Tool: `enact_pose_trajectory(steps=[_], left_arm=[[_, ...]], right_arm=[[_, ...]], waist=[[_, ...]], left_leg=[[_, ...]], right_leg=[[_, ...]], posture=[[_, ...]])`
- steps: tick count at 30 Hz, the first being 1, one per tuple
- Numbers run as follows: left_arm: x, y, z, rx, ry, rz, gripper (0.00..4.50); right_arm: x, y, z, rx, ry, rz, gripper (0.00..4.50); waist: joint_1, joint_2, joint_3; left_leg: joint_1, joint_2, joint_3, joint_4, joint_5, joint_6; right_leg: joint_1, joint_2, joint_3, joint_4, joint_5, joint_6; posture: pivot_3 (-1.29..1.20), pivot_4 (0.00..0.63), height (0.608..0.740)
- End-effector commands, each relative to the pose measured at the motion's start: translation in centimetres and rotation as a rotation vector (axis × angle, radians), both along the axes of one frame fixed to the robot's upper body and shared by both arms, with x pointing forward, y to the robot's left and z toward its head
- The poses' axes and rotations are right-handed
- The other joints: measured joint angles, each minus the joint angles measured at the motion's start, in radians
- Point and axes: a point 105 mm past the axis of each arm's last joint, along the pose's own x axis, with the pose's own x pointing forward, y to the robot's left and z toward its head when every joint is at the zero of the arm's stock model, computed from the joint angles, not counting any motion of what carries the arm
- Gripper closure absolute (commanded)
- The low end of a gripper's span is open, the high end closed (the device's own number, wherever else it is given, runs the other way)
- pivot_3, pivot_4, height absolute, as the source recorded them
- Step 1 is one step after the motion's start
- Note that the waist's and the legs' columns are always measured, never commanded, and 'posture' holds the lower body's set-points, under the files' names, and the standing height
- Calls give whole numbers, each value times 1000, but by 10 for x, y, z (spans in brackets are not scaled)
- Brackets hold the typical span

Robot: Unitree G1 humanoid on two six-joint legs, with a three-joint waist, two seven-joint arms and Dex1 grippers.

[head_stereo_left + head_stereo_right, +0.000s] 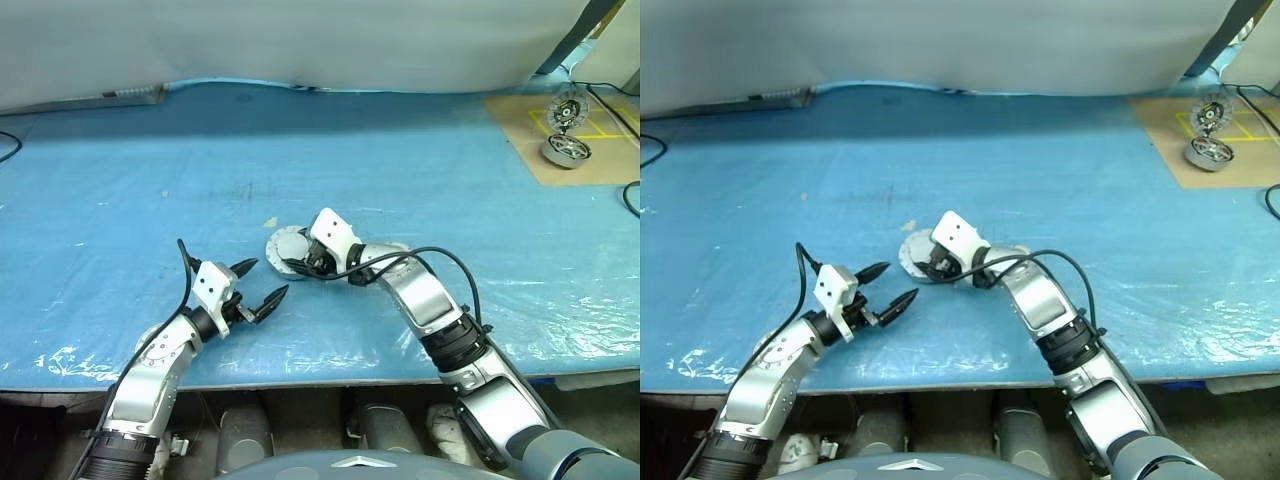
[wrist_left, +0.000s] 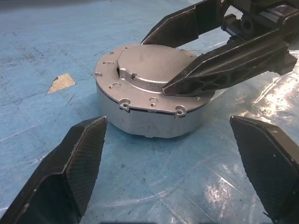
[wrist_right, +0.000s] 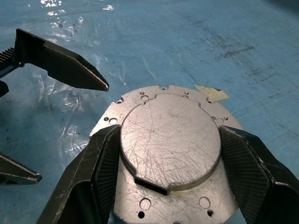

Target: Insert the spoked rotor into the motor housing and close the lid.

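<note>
Silver metal, scratched and drilled with small screw holes, is what sits at the middle of the blue plastic-covered counter: a squat round assembly whose flat top plate appears to be the lid seated on the motor housing. No copper windings are visible, and no spoked rotor lies loose beside it, so I judge the rotor to be already inside and the closing step near its end.

The right hand reaches in from about 4 o'clock of the housing, tipped slightly downward, its two black fingers straddling the raised centre of the lid, one on each side. They stand close against that boss, though whether they press it or merely bracket it I cannot tell; the placement suits turning or pressing the lid home.

The left hand waits at roughly 7 o'clock of the housing, near but apart from it, fingers spread wide and empty, pointing level toward it. That stance looks like readiness to steady the housing wall should it slide on the slick sheet.

At the counter's far 2 o'clock corner, on a brown board, two other small motor parts rest well away, one a silver ring.
</note>
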Motion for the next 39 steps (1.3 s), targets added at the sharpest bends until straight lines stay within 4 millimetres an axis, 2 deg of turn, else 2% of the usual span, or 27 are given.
enact_pose_trajectory(steps=[1,11,16,24,33,39], left_arm=[[-1,0,10,-3,-46,-10,0],[-1,2,10,4,-46,-10,0],[-1,3,11,10,-47,-9,0],[2,3,16,13,-51,-9,0],[0,1,15,12,-51,-10,0],[1,3,13,15,-51,-8,0]], right_arm=[[-6,1,-7,-30,35,24,1532],[-4,-2,-19,-80,37,13,1532],[-2,-6,-25,-137,47,6,1532],[4,-13,-28,-153,71,-22,1532],[15,-10,-18,-115,45,-71,1532],[12,-16,-26,-153,75,-66,1532]], waist=[[0,0,0],[0,0,0],[0,0,0],[1,2,-1],[0,2,-1],[0,2,-2]], left_leg=[[0,0,0,0,0,0],[1,0,0,-1,0,0],[9,-1,0,-3,0,0],[10,-1,0,-3,0,0],[10,-2,0,-3,0,0],[10,-2,0,-3,0,0]], right_leg=[[0,0,0,0,0,0],[1,0,0,0,0,0],[8,0,1,-2,-1,1],[9,0,1,-2,-1,2],[9,0,1,-2,-4,6],[9,0,2,-2,-4,7]], posture=[[0,150,740],[0,150,740],[0,150,740],[0,150,740],[0,150,740],[0,150,740]])
